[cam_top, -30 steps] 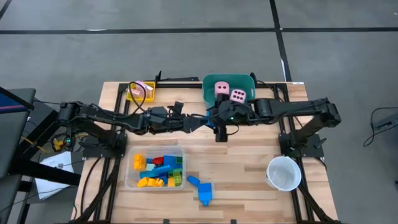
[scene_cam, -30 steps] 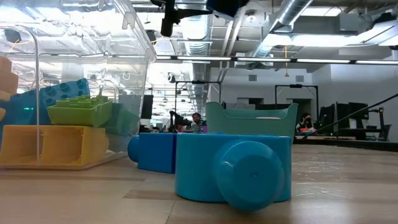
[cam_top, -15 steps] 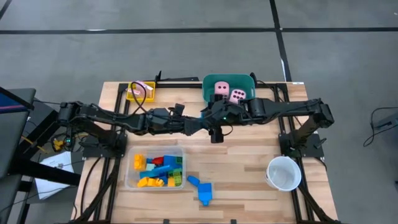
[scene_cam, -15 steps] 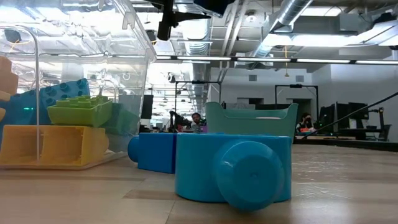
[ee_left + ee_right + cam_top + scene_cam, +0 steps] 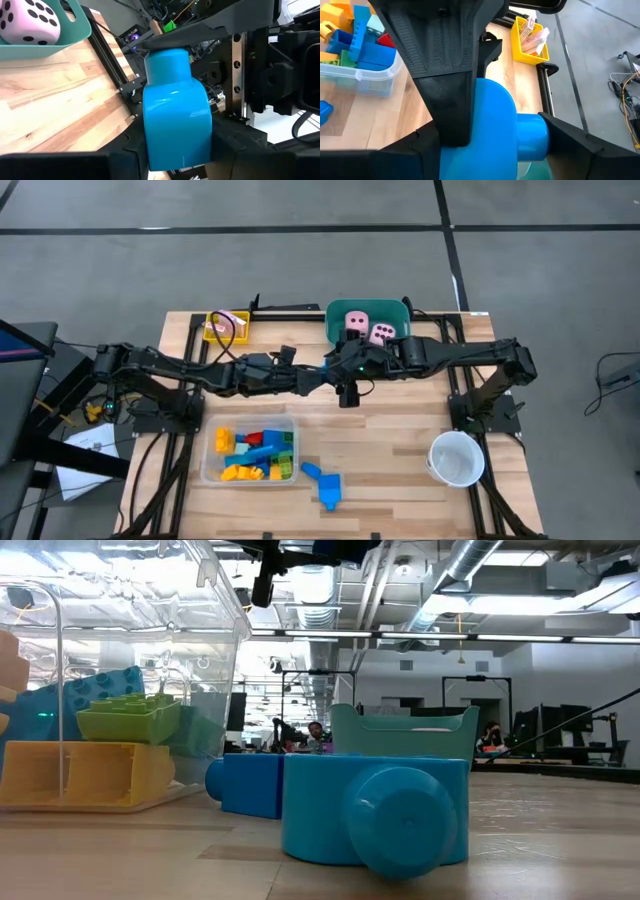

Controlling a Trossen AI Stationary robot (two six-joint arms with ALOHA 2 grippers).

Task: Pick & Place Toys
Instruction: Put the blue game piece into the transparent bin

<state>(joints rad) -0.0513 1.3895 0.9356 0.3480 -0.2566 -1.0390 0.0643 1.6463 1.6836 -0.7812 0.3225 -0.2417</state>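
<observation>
Handover is the risk here, as I judge it; both grippers meet above the table's middle, the left gripper (image 5: 318, 376) reaching in from nine o'clock, the right gripper (image 5: 345, 372) from three; one blue block (image 5: 176, 120) sits between both sets of fingers, the right jaws clamped on it part-open, the left jaws narrowing round it, though I cannot tell if they grip firmly; should one let go too soon, the block drops to the table (image 5: 400, 450); pink dice (image 5: 368, 327) lie in the teal tub (image 5: 335, 315) at twelve o'clock, more blocks (image 5: 255, 455) in the clear tray (image 5: 207, 470) at seven.
</observation>
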